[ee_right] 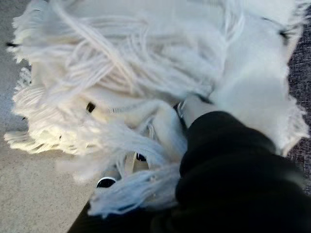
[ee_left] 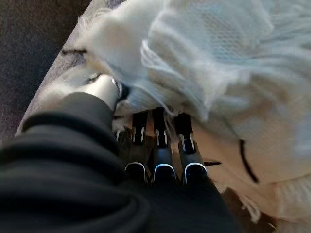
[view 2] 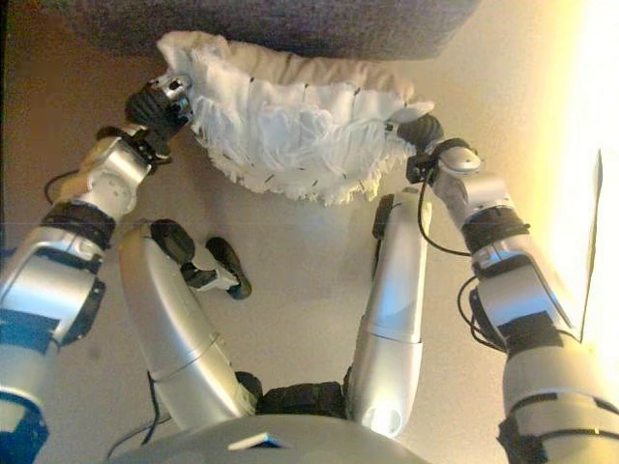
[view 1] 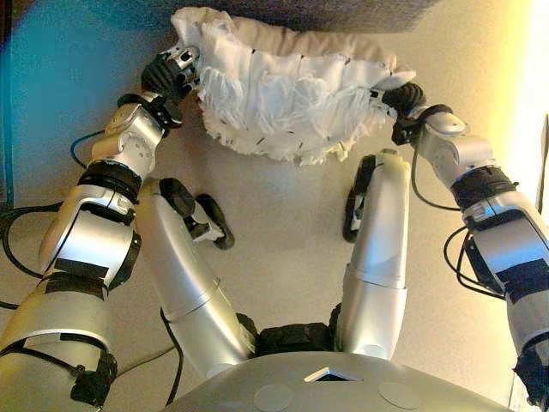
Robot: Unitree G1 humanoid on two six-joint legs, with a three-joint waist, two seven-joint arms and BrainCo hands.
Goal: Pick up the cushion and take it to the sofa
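Observation:
A white fringed cushion point(view 1: 283, 94) hangs above the floor, held between my two hands just in front of the dark grey sofa point(view 2: 290, 24). My left hand point(view 1: 171, 73) grips its left edge. In the left wrist view the thumb point(ee_left: 103, 88) presses into the cushion point(ee_left: 218, 58) from one side while the fingers point(ee_left: 160, 141) run under it. My right hand point(view 1: 403, 99) holds the right edge. There the thumb point(ee_right: 189, 109) digs into the cushion point(ee_right: 121, 73), and the fingers are mostly buried in the fringe.
The sofa's front edge runs across the far side of both eye views, touching the cushion's far side. Beige floor point(view 1: 283, 232) lies below the cushion. Grey sofa fabric point(ee_right: 301, 73) shows beside the right hand.

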